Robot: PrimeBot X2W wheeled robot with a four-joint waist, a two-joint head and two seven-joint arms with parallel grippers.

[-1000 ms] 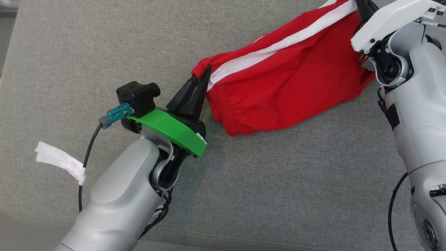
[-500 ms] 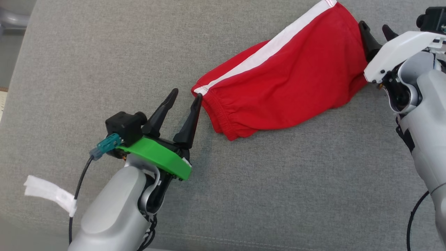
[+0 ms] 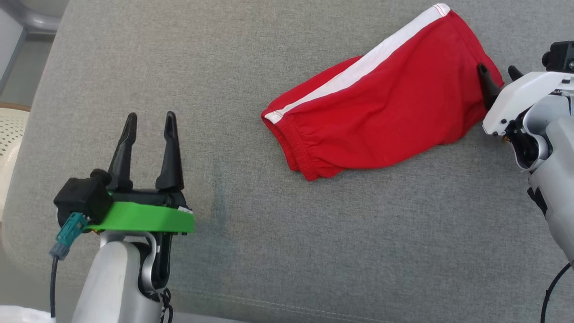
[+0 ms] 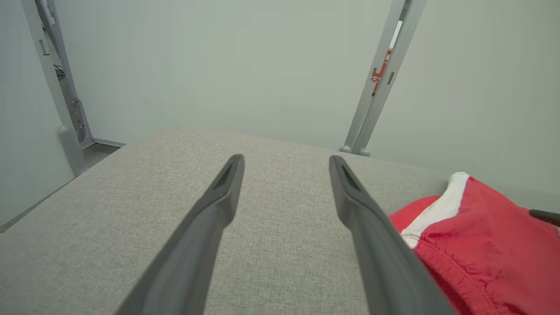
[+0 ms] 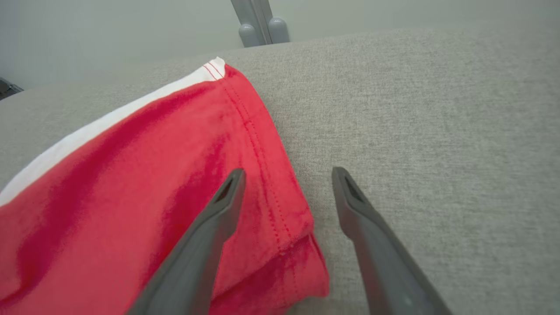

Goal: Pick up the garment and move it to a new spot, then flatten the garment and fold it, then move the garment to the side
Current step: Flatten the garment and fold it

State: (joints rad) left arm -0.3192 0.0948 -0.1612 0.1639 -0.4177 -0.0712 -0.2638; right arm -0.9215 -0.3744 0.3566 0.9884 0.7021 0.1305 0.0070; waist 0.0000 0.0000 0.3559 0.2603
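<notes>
The garment [image 3: 381, 112] is a pair of red shorts with a white side stripe, lying folded on the grey cushion [image 3: 314, 233]. My left gripper [image 3: 150, 117] stands open at the lower left, well apart from the elastic waistband end. In the left wrist view the garment [image 4: 481, 245] lies to the right of my open left gripper [image 4: 286, 162]. My right gripper [image 3: 498, 72] is open at the hem end on the right. Seen from the right wrist, one finger of the open right gripper [image 5: 286, 175] hangs over the hem of the garment [image 5: 131, 197] and the other over bare cushion.
The grey cushion's left edge [image 3: 40, 89] drops off to the floor, and a pale perforated object [image 3: 11, 130] sits beyond it. Grey metal posts [image 4: 376, 87] stand by the wall behind the cushion.
Both grippers were shut on the garment's ends a second ago; both have opened and let it go. My left gripper has pulled back down and to the left. The head camera has also shifted.
</notes>
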